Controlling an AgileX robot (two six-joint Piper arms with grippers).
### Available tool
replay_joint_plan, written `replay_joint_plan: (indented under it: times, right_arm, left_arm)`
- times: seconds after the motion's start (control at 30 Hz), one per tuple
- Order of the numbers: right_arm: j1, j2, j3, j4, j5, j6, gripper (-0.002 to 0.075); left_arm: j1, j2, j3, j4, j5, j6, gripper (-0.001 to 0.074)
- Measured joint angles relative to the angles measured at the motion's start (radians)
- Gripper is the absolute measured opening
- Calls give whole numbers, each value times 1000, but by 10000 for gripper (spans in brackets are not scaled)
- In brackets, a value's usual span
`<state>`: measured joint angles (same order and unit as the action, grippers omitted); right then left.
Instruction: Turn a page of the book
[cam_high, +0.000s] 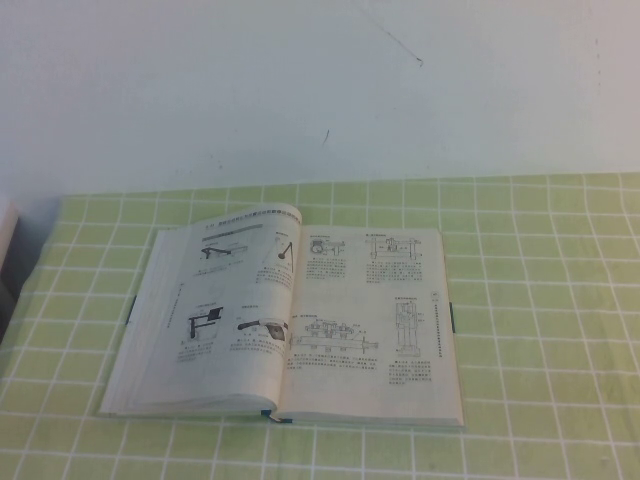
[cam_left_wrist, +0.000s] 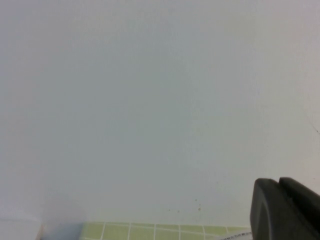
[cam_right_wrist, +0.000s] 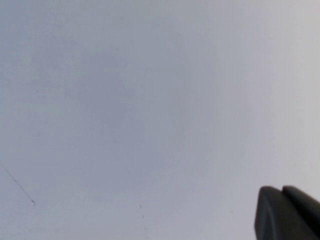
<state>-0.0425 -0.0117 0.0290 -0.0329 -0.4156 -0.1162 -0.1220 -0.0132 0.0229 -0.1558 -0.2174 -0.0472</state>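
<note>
Both grippers, left gripper (cam_left_wrist: 279, 207) and right gripper (cam_right_wrist: 281, 212), face wall.

You have a counter (cam_high: 540, 300) covered in a green cloth with a white grid, and behind it a plain white wall (cam_high: 300, 90) marked with a few small dark scuffs.

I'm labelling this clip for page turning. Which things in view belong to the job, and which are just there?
Job: the book, open flat; its right-hand page; the right gripper, shut and facing the wall; the left gripper, also raised.
Just there: the green checked tablecloth; the white wall.
</note>
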Motion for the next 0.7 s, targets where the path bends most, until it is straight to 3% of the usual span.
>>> replay_joint_plan:
  times: [0.17, 0.3, 0.5, 0.7]
  right_arm:
    - [0, 0, 0, 2, 25, 0, -3]
    - [0, 0, -79, 2, 252, -2, -3]
    - [0, 8, -261, 2, 584, -52, -3]
    - [0, 155, -360, 33, 798, -51, -3]
  left_arm:
    - [0, 0, 0, -44, -29, -4, -4]
    - [0, 0, -6, -124, -29, 3, -4]
    - [0, 17, -177, -144, 217, 60, -4]
    - [0, 220, -362, -149, 498, 57, -4]
